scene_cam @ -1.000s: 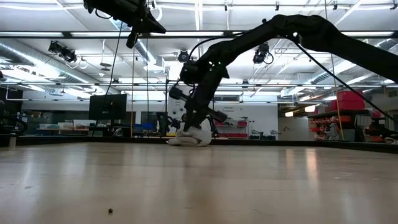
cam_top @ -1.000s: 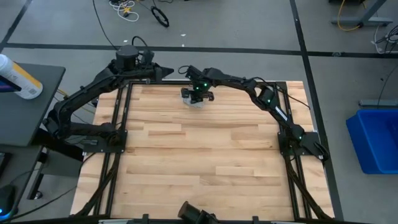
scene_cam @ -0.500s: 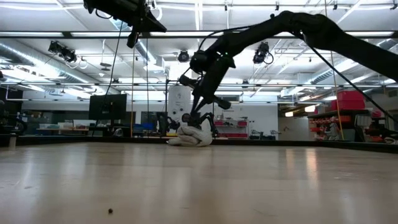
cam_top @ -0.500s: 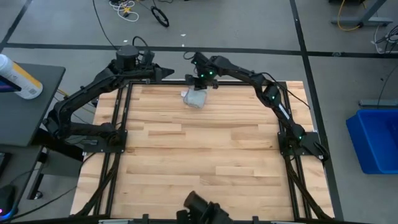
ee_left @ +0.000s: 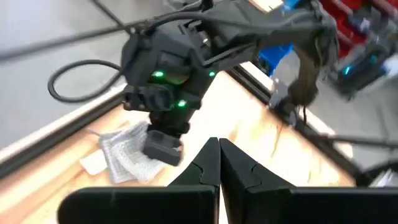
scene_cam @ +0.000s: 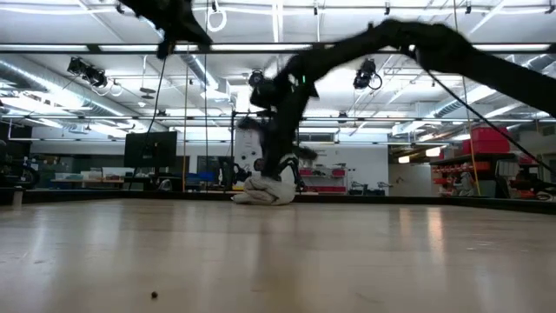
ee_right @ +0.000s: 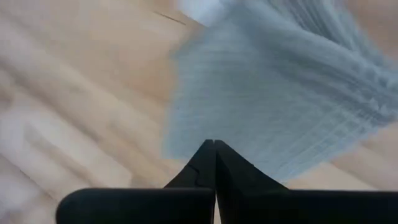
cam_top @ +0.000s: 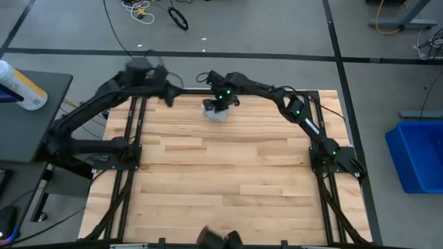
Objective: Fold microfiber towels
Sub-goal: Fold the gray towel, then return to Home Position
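Towel-wise, the light grey-blue ribbed microfiber towel (cam_top: 217, 113) sits folded in a small packet at the far edge of the wooden bench (cam_top: 228, 180), about mid-width. Right gripper (cam_top: 220, 104) hangs right over it, fingers closed, holding nothing. Left gripper (cam_top: 168, 99) floats off to the left, fingers closed too.

Folded grey-blue microfiber towel (cam_top: 217, 113), table's far edge
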